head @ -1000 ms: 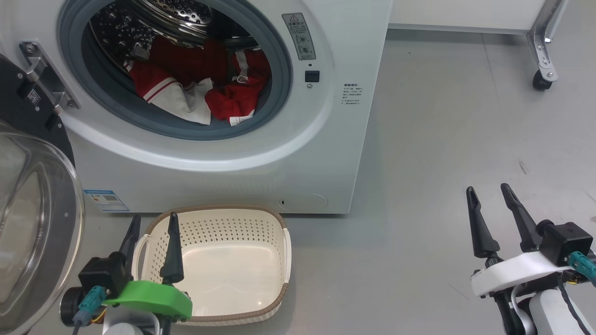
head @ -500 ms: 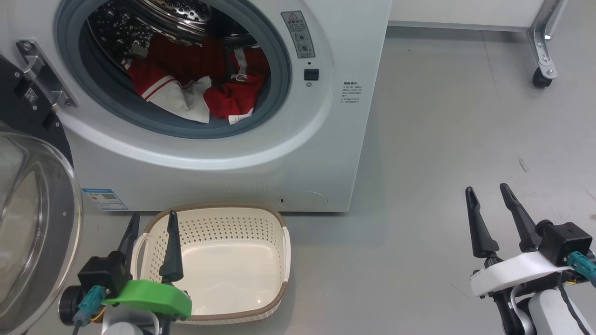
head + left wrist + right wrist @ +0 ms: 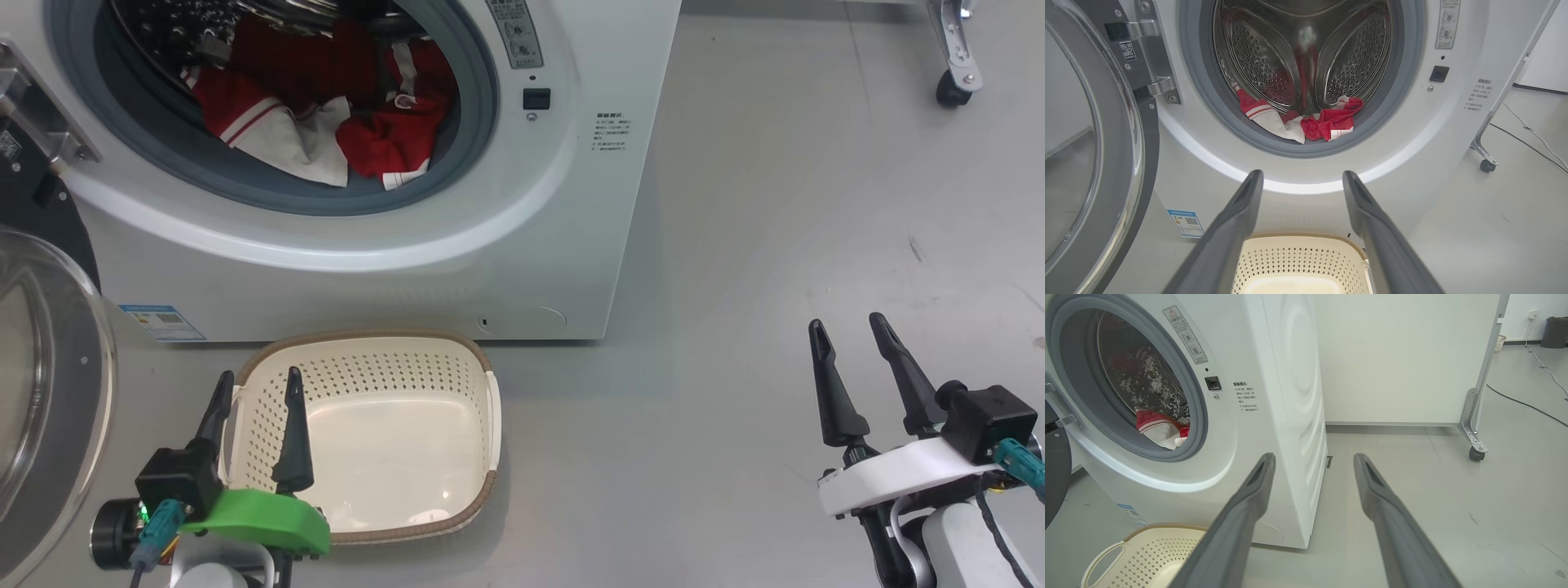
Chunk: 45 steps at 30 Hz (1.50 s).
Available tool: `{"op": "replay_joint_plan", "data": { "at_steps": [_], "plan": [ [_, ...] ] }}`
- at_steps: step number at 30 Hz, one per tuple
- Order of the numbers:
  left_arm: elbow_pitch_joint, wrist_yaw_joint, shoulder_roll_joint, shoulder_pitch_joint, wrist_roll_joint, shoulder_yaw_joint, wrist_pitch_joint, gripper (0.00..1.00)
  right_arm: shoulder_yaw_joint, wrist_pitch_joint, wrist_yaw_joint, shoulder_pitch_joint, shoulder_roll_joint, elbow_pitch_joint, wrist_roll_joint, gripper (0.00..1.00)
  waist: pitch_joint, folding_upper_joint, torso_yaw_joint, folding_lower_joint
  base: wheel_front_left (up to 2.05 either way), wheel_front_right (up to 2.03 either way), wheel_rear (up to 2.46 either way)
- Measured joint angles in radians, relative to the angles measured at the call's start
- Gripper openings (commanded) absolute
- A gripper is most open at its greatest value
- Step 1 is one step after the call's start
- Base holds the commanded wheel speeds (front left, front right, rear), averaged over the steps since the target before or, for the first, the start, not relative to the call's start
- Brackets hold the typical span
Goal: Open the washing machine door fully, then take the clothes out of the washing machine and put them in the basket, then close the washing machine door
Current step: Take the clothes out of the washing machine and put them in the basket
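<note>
Floor (image 3: 775,204) smooth pale grey with a faint sheen, evenly lit, shadows soft. A few dark scuff marks (image 3: 914,249) toward its right side. White partition panel (image 3: 1404,355) stands upright at the back on a metal bracket (image 3: 1470,430) ending in a black caster (image 3: 1475,454) that rests on the floor. Black cable (image 3: 1527,404) trails across the floor beyond the caster. Dark bin (image 3: 1555,331) stands against the far white wall (image 3: 1519,326).

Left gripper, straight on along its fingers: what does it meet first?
Likely the left gripper meets the white front of the washing machine just below its grey drum mouth, passing over the basket; depth is unclear.
</note>
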Motion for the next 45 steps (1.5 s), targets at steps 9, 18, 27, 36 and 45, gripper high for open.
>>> {"op": "replay_joint_plan", "data": {
  "at_steps": [9, 18, 27, 36, 45],
  "plan": [
    [-0.027, 0.037, 0.013, -0.097, 0.049, 0.007, 0.044, 1.0, 0.02, 0.0, 0.0, -0.015, 0.009, -0.02, 0.01, 1.0, 0.101, 0.0, -0.041, 0.0, 0.0, 0.0, 0.0],
    [-0.042, 0.057, 0.048, -0.263, 0.125, 0.034, 0.127, 1.0, 0.047, 0.0, 0.0, -0.071, 0.018, -0.043, 0.037, 1.0, 0.214, 0.0, -0.097, 0.0, 0.0, 0.0, 0.0],
    [-0.006, 0.062, 0.113, -0.466, 0.188, 0.088, 0.237, 1.0, 0.092, 0.0, 0.0, -0.145, 0.035, -0.052, 0.051, 1.0, 0.325, -0.0001, -0.165, 0.0, 0.0, 0.0, 0.0],
    [0.088, 0.069, 0.196, -0.644, 0.272, 0.136, 0.372, 1.0, 0.129, 0.0, 0.0, -0.204, 0.052, -0.051, 0.063, 1.0, 0.412, -0.0001, -0.235, 0.0, 0.0, 0.0, 0.0],
    [0.184, 0.069, 0.249, -0.757, 0.344, 0.147, 0.475, 1.0, 0.136, 0.0, 0.0, -0.226, 0.064, -0.041, 0.074, 1.0, 0.457, 0.0, -0.29, 0.0, 0.0, 0.0, 0.0]
  ]
}}
